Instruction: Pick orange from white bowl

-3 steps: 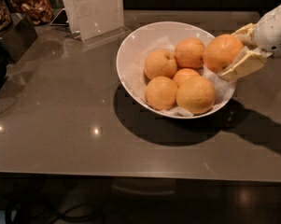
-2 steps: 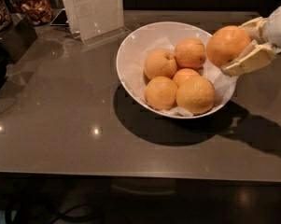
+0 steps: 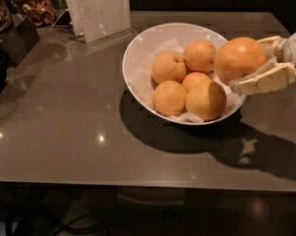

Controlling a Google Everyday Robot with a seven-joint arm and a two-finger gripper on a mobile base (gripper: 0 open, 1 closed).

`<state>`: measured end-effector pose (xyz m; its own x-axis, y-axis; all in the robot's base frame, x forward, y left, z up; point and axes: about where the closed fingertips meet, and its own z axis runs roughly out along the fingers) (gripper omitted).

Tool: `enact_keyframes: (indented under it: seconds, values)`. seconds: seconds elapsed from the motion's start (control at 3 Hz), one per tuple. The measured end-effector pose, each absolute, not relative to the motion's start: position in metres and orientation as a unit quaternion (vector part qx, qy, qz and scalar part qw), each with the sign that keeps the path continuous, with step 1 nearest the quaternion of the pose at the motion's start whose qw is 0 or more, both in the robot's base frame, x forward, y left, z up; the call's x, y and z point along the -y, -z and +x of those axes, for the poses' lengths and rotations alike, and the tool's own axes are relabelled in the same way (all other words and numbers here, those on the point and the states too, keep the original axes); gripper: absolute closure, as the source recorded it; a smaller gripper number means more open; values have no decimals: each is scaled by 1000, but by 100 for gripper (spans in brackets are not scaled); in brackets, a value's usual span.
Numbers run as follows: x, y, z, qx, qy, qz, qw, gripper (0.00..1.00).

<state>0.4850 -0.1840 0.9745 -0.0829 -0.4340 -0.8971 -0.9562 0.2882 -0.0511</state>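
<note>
The white bowl point(image 3: 137, 58) sits mid-table, lined with white paper and holding several orange fruits point(image 3: 187, 85). My gripper point(image 3: 253, 63) comes in from the right edge and is shut on the orange point(image 3: 238, 59), a large deep-orange fruit. It holds the orange just above the bowl's right rim, one cream finger point(image 3: 263, 81) below it and the other behind it. The orange is lifted off the other fruits.
A clear acrylic sign holder point(image 3: 101, 11) with a paper sheet stands behind the bowl at the back left. A dark box point(image 3: 12, 36) and containers of dried snacks point(image 3: 34, 9) sit at the far left. The table's front edge point(image 3: 137, 183) runs across the bottom.
The gripper has lifted the orange a little higher, still by the bowl's right rim.
</note>
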Motion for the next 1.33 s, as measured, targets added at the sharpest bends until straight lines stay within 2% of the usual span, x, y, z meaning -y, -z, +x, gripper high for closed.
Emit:
enact_keyframes:
  seconds: [0.33,0.67,1.33]
  values:
    - [184,-975,485,-673,-298,-517,438,100]
    - [163,-964,467,-678,-307,-527,410,100]
    - [109,-937,411,-676,-368,-528,358,100]
